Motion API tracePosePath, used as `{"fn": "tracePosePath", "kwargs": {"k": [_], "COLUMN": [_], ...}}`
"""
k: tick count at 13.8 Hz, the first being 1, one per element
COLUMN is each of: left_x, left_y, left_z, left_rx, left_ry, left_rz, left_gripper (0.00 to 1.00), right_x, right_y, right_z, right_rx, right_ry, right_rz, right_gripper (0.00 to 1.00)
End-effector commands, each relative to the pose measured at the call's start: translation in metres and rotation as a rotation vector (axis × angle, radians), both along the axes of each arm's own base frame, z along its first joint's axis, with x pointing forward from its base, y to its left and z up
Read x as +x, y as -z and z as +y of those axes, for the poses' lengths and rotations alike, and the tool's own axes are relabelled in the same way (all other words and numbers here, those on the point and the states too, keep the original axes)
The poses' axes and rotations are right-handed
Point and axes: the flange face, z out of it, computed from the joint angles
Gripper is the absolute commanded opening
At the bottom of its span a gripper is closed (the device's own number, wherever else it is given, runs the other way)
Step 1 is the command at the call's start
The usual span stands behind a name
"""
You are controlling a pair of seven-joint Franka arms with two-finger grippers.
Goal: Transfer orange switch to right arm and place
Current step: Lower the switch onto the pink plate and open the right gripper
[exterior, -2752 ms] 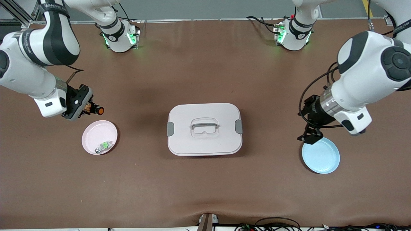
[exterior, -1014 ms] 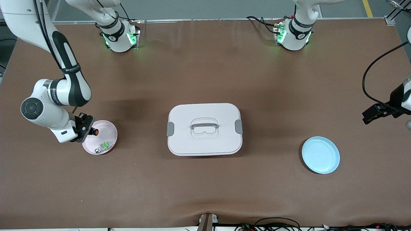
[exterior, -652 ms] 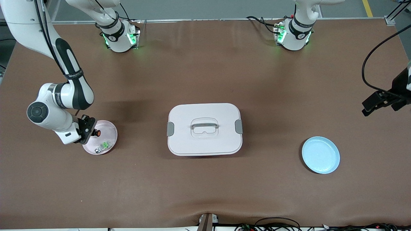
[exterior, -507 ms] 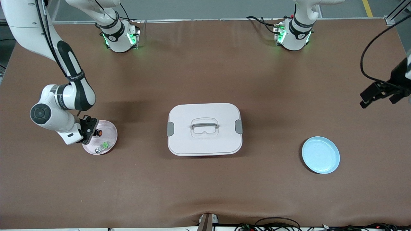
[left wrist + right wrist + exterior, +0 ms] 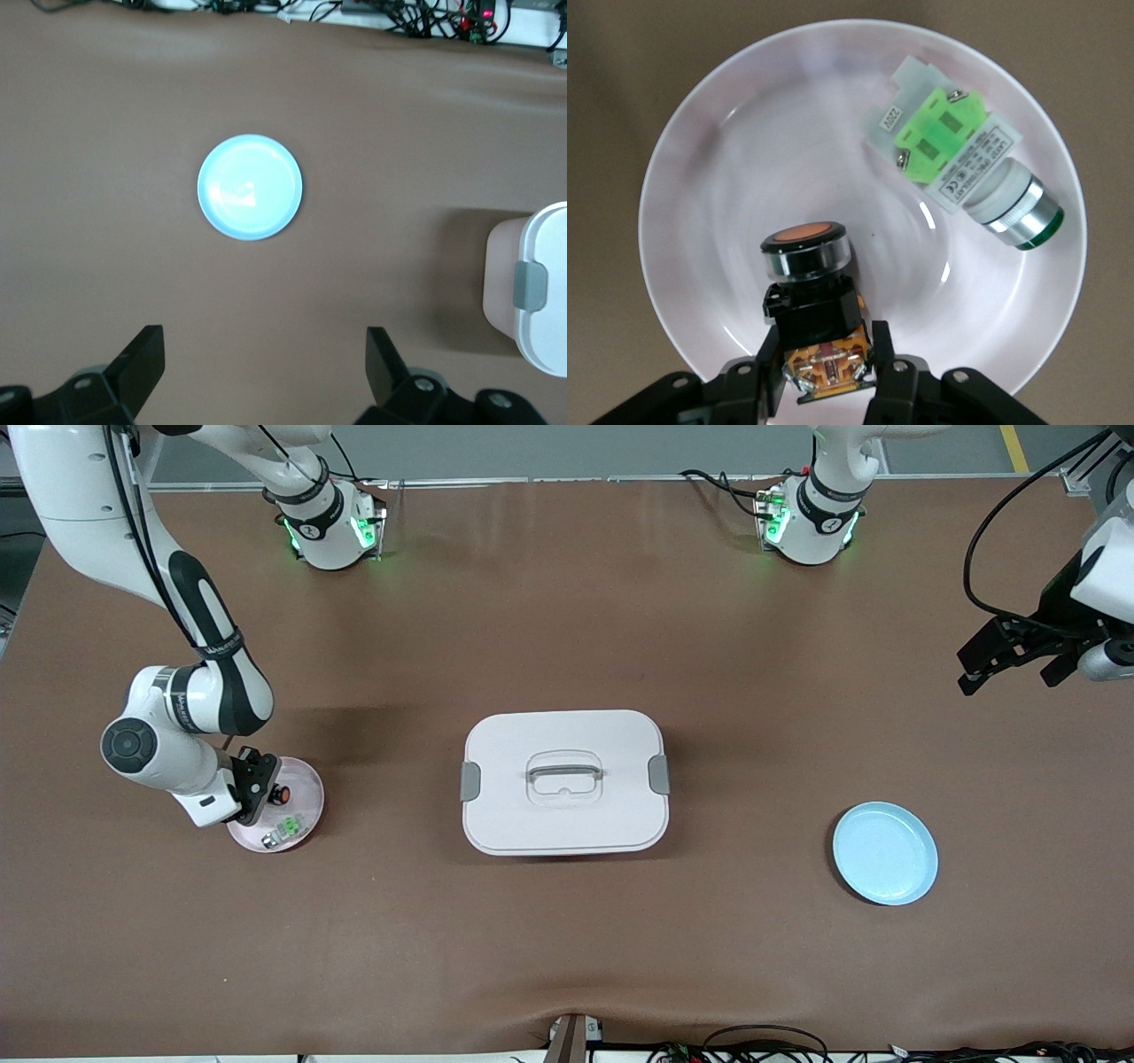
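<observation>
Gripping orange switch [image 5: 808, 292] over pink plate [image 5: 700, 168], right claw [image 5: 822, 367] tips cropped; left claw [image 5: 266, 363] released.

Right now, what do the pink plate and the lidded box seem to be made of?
Pink plate: likely glossy plastic or melamine; soft highlights gleam across its bowl. Lidded box: apparently matte plastic, pale pinkish, with moulded rounded corners, grey side clips and a grey handle.

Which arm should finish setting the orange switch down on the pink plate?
Right. Its claw grips the black, orange-capped switch low over the round pink plate, beside the green-and-clear part. The left claw waits open, up over its own table end.
</observation>
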Motion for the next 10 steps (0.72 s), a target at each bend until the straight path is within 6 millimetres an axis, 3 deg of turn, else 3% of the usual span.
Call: {"fn": "tracePosePath", "kwargs": {"k": [1, 4, 8, 10], "left_x": [0.001, 0.010, 0.014, 0.014], "left_y": [-0.003, -0.009, -0.003, -0.003], "left_z": [0.014, 0.016, 0.017, 0.023], "left_rx": [-0.026, -0.017, -0.008, -0.016], "left_ry": [-0.011, -0.007, -0.007, -0.021], "left_rz": [0.039, 0.022, 0.031, 0.032], "left_gripper": [1.00, 1.00, 1.00, 1.00], "right_x": [0.006, 0.016, 0.039, 0.043], "right_y": [-0.006, -0.031, -0.105, -0.144], "right_z": [-0.010, -0.010, -0.007, -0.005], "right_rx": [-0.002, -0.001, 0.006, -0.016], "right_ry": [0.006, 0.021, 0.258, 0.371], "right_rz": [-0.006, 0.013, 0.172, 0.169], "right_gripper": [1.00, 1.00, 1.00, 1.00]}}
